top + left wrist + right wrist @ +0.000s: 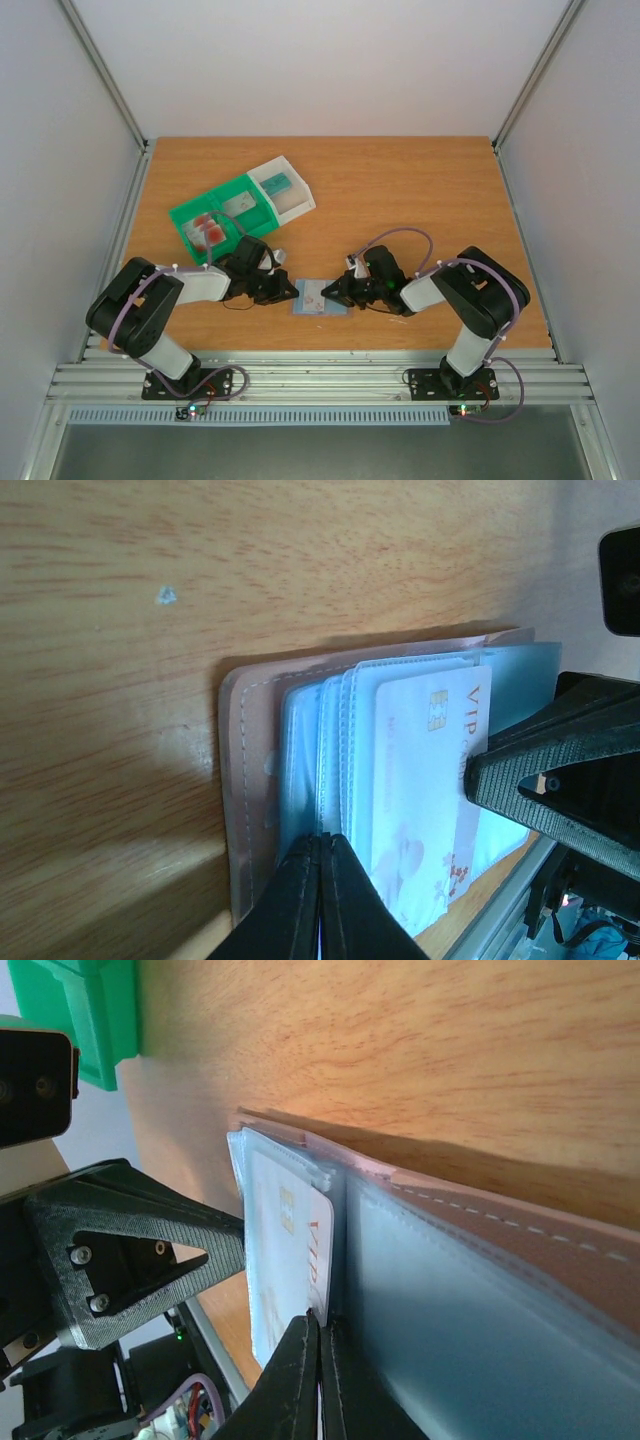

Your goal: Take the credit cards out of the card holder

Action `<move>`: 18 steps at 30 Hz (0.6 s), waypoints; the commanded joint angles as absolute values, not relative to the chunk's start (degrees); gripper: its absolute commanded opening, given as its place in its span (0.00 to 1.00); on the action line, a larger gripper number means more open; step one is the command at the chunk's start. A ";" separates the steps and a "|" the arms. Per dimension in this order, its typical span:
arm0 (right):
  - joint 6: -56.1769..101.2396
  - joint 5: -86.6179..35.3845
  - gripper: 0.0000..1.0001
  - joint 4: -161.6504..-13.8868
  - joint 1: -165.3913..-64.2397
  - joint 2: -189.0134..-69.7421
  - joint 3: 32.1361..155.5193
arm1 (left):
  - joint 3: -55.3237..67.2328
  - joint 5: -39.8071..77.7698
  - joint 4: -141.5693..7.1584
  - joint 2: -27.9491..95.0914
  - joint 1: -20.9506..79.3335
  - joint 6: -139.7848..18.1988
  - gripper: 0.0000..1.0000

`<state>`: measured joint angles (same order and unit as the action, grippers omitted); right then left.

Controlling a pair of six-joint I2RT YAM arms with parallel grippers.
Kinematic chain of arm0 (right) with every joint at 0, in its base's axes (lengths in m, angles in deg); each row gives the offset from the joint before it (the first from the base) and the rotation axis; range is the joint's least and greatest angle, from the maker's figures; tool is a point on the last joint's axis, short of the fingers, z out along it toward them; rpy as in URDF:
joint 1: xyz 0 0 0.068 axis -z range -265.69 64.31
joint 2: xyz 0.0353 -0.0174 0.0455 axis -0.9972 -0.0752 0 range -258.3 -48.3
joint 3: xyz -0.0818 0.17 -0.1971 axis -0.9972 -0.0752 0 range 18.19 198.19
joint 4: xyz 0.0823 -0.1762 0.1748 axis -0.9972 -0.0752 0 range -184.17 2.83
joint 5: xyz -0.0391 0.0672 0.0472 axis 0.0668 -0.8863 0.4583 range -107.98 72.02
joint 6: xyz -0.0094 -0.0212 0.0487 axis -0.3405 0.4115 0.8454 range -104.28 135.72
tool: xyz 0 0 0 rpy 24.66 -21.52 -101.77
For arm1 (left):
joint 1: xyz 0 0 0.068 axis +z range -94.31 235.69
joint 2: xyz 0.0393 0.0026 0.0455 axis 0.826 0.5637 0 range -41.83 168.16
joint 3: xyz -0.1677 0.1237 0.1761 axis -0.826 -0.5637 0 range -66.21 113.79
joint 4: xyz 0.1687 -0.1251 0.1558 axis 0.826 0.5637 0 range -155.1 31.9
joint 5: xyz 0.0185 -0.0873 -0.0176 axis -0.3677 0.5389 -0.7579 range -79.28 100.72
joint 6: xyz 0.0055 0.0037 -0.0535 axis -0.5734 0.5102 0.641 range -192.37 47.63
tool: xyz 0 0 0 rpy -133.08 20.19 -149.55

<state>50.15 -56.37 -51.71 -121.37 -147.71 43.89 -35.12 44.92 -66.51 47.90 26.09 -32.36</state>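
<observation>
The card holder lies open on the table between my two grippers, with clear sleeves on a pinkish backing. A pale credit card marked VIP with a gold chip sticks partly out of a sleeve. My left gripper is shut on the edge of the holder's sleeves, at its left side. My right gripper is shut on the card's edge, at the holder's right side. The other panel of the holder lies beside it.
A green-and-white compartment tray stands behind the left arm. It holds pale cards with red blotches and a teal card. The table's near edge and metal rail are just in front of the holder.
</observation>
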 commanded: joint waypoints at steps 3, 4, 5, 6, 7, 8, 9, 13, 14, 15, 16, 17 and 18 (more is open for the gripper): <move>47.66 -52.98 0.01 -59.49 -121.62 -145.84 43.62 | -37.12 39.36 -62.53 50.63 25.73 -33.70 0.03; 47.67 -52.63 0.01 -60.30 -121.56 -145.59 43.39 | -37.47 39.01 -62.85 50.70 25.78 -33.57 0.03; 47.87 -52.53 0.01 -60.68 -121.41 -145.33 43.30 | -37.60 38.83 -62.91 50.67 25.77 -33.37 0.03; 48.01 -52.60 0.01 -60.60 -121.31 -145.01 43.05 | -37.58 39.03 -62.99 50.71 25.77 -33.21 0.03; 48.04 -52.60 0.01 -60.55 -121.31 -144.54 42.80 | -37.71 39.29 -63.26 50.59 25.77 -32.98 0.03; 47.93 -52.46 0.01 -60.77 -121.34 -144.20 42.66 | -37.73 39.44 -63.42 50.45 25.76 -32.84 0.03; 47.57 -52.37 0.01 -61.43 -121.29 -143.53 42.70 | -37.89 39.27 -63.43 50.20 25.73 -32.83 0.03; 46.35 -51.66 0.01 -65.16 -120.86 -141.69 43.06 | -38.59 39.09 -63.47 49.84 25.72 -32.85 0.03; 46.28 -51.90 0.01 -65.42 -120.85 -141.12 43.07 | -38.94 39.45 -64.10 49.49 25.73 -32.63 0.03; 45.90 -51.67 0.01 -66.14 -120.85 -140.31 43.11 | -39.29 39.54 -64.44 49.08 25.74 -32.25 0.03; 45.35 -51.19 0.01 -67.60 -120.78 -139.46 43.21 | -39.58 39.51 -64.48 48.63 25.72 -32.15 0.03; 44.74 -50.68 0.01 -69.48 -120.70 -138.29 43.50 | -39.83 39.47 -64.49 48.16 25.75 -32.06 0.03; 43.98 -50.14 0.01 -71.47 -120.68 -137.16 43.86 | -40.04 39.46 -64.49 47.77 25.74 -31.99 0.03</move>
